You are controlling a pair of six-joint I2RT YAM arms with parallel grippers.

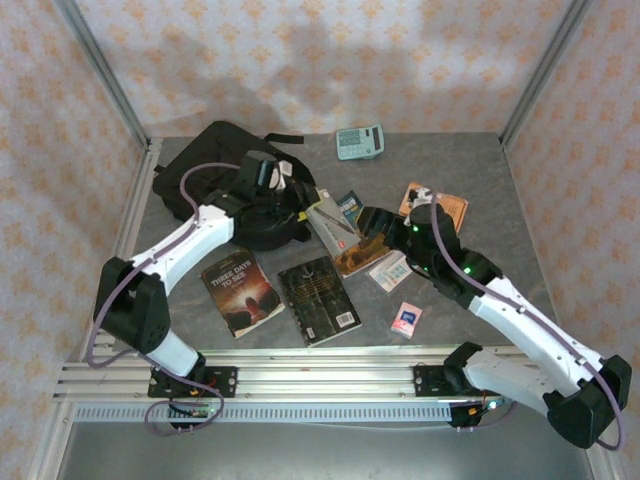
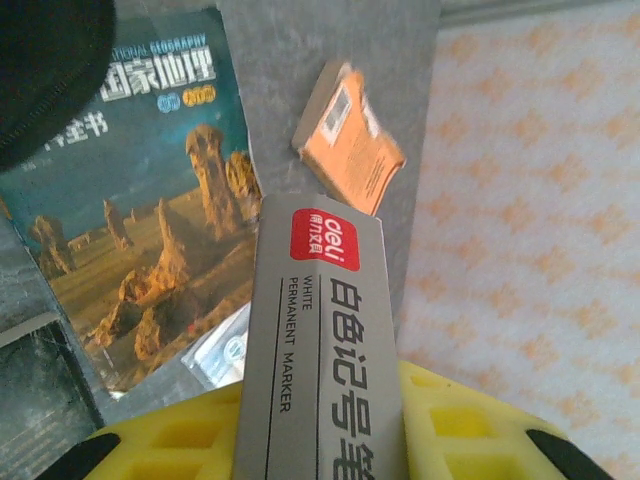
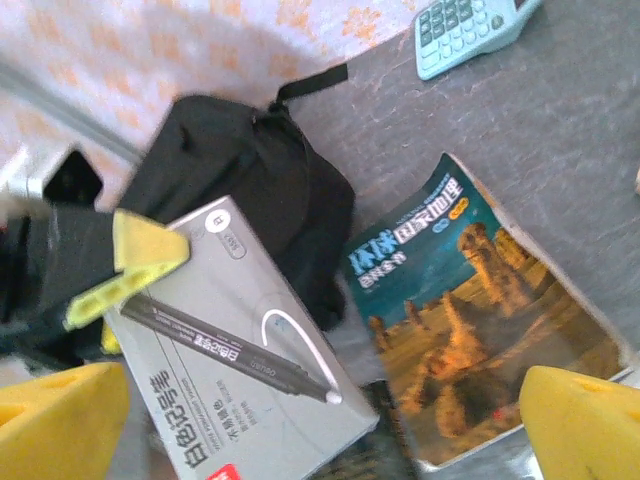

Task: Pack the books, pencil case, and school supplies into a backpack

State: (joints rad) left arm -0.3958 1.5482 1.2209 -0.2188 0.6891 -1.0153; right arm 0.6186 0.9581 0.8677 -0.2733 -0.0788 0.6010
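backpack (image 1: 215, 170): black, soft, at the far left of the table, slumped, with a strap loop at its top.
left gripper (image 3: 128, 268): yellow fingers clamped on one corner of the marker box, just beside the backpack's right edge.
marker box (image 2: 320, 340): grey, flat, with a red logo and "white permanent marker" printed on it. it is held tilted between the backpack and the blue-and-orange book.
dark book with reddish glow (image 1: 240, 290): flat on the table near the front, below the backpack, white title facing up.
black-grey book (image 1: 318, 300): flat, just beside the dark book on its right, with a narrow gap between them.
blue-and-orange book (image 3: 460, 320): flat at the table's centre, cover up, showing rock pillars.
calculator (image 1: 360, 142): teal with pale keys, at the far edge, well apart from the rest.
right gripper (image 1: 368, 228): released, jaws spread wide and holding nothing, hovering over the blue-and-orange book.
pale packet (image 1: 390, 270): flat, touching that book's right edge.
pink-and-blue packet (image 1: 406, 318): small, near the front, right of the black-grey book.
orange booklet (image 1: 440, 205): thin, flat, right of centre, partly behind the right arm.
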